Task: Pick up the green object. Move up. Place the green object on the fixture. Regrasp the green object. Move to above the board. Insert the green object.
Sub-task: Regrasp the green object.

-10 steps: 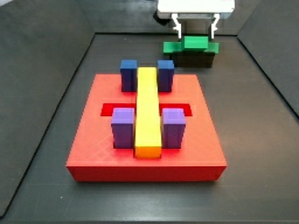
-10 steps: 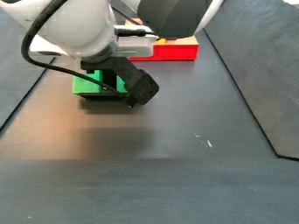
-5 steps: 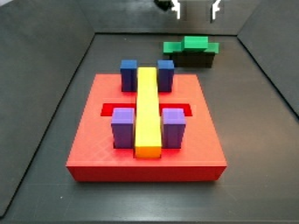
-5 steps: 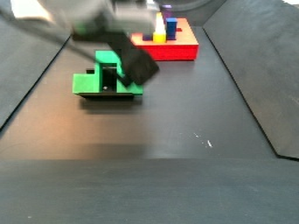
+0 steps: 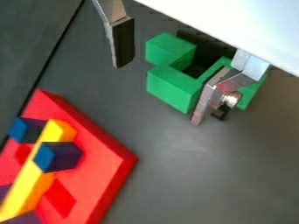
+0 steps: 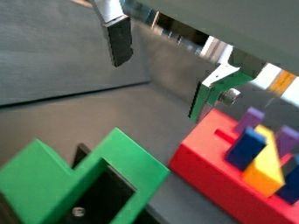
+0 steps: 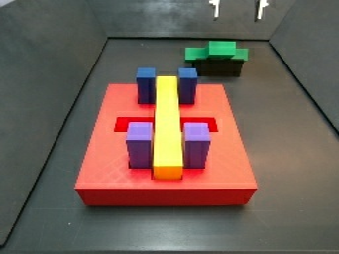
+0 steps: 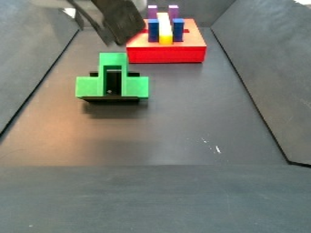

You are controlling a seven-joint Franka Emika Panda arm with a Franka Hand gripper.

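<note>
Gripper: I see it high above the fixture, jaws spread wide, nothing between them. Green object: seated on the fixture, well apart from the board. Risk, as I judge it: an off-centre regrasp tilts the block, jamming insertion.

We can read no text, label, brand, number or sign anywhere: none on the board, the green object, the fixture, or the gripper at the frame's top edge.
</note>
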